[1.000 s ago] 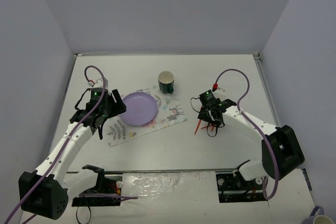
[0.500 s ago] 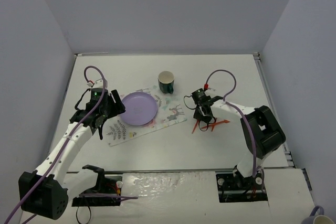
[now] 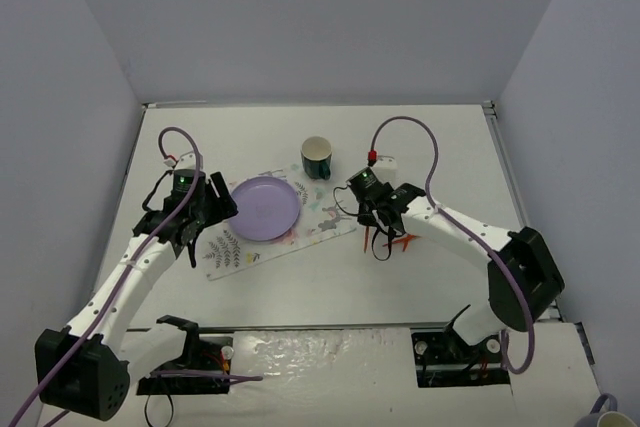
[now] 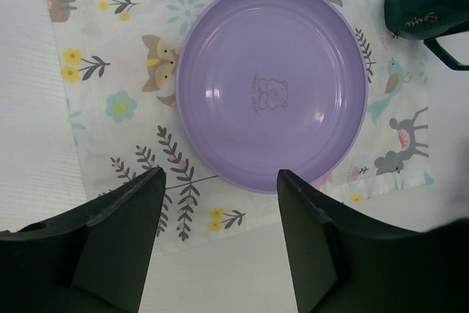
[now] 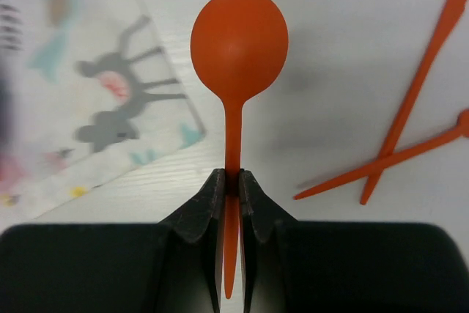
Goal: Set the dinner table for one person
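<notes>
On the white dinner table (image 3: 440,147) lies a placemat (image 3: 228,247) printed with deer and leaves, a purple plate (image 3: 264,207) on its middle. My right gripper (image 3: 378,219) hovers just off the mat's right corner, shut on the handle of an orange spoon (image 5: 239,34) whose bowl points away from the wrist camera. In the right wrist view the jaws (image 5: 231,181) pinch the thin handle. My left gripper (image 4: 220,175) stands open above the mat's left edge, nothing between its fingers, the plate (image 4: 271,86) just beyond them.
A dark green cup (image 3: 316,157) stands on the mat's far right corner. Two more orange utensils (image 5: 418,86) lie crossed on the table to the right of the held spoon. Grey walls close in the table on three sides.
My right gripper has shut on the orange spoon and carried it left, away from the other two utensils toward the placemat's corner. The left arm has not moved.
</notes>
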Robot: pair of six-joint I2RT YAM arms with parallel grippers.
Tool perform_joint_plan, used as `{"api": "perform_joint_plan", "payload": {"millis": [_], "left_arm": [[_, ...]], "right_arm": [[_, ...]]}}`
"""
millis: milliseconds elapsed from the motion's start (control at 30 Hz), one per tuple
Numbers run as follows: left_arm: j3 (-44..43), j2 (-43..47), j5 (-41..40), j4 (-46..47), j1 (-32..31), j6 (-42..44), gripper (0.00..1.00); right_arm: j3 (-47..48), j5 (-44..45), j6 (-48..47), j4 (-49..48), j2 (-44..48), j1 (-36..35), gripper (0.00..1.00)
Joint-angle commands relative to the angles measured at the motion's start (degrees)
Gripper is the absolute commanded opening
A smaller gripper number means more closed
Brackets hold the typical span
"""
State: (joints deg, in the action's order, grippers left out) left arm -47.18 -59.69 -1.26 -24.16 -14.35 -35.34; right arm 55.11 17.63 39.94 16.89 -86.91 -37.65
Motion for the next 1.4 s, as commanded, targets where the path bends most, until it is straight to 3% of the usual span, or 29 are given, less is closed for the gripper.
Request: {"api": "perform_joint_plan", "payload": {"millis": [0,333,533,1367], "left_arm": [[-1.6,1.8,-1.3,2.4,-0.2,-2.2,0.59],[-1.4,4.2,-3.2,1.3,-0.3,-2.5,0.59],[-1.2,4.7,-4.6,0.9,-0.2,-2.2,0.59],[-0.9,1.3,-6.9,1.3,-0.1,0.3,0.59]], "right_arm": [[11.3,4.3,-7.5,2.2,5.7,-4.4,0.0],[19.6,-12.4,-26.0,-2.1,-4.6,-5.6,0.0],[26.4,-22.7,-30.1,-2.0,-12.2,-5.5,0.0],[40.4,-21.4,-32.7,-3.0,-31.7,-5.2,0.0]]}}
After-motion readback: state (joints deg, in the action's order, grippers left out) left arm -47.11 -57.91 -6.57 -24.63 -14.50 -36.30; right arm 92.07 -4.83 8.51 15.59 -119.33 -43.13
